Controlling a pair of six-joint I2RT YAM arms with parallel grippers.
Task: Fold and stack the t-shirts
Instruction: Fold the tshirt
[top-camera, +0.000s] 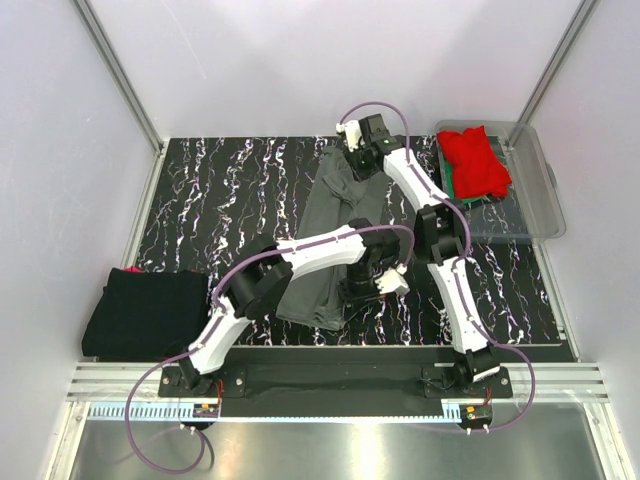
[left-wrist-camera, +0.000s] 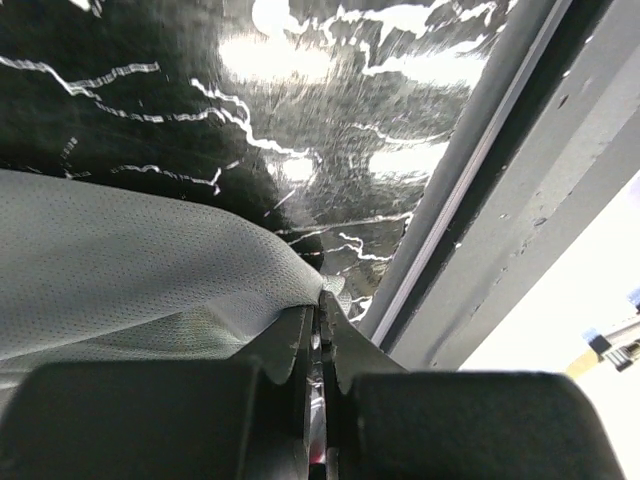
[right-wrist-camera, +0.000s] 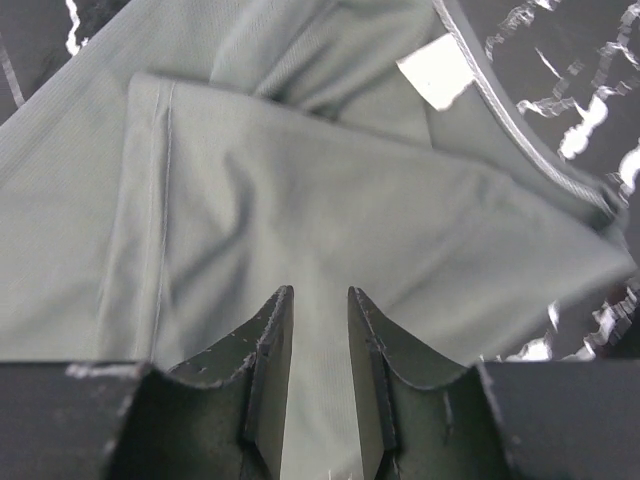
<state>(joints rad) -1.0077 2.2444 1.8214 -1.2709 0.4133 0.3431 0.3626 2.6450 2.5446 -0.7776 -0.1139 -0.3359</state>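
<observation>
Top external view: the dark grey t-shirt (top-camera: 335, 205) lies as a long narrow strip on the marbled table (top-camera: 220, 200). The left gripper (top-camera: 372, 285) is at its near end and the right gripper (top-camera: 362, 155) at its far end. A folded black t-shirt (top-camera: 145, 312) sits well to the left of the grey shirt's near end. A clear tub (top-camera: 535, 195), holding a red t-shirt (top-camera: 476, 160) over a green one (top-camera: 455, 192), stands just right of its far end. Left wrist view: the jaws are clenched on a thin edge of the grey shirt, which drapes away to one side, with the table's metal rail (left-wrist-camera: 470, 200) close by. Right wrist view: the jaws stand slightly parted over the grey shirt's smoothed panel near a white label (right-wrist-camera: 435, 70), and nothing appears caught between them. Assessment: the step in hand is most likely finishing or straightening the lengthwise fold, with the left gripper about to let go. To do it well, the left grip should lay the edge down flat, in line with the strip, and open without pulling the cloth. The right gripper should keep from catching the far end as it moves, or the strip may skew or drag.
</observation>
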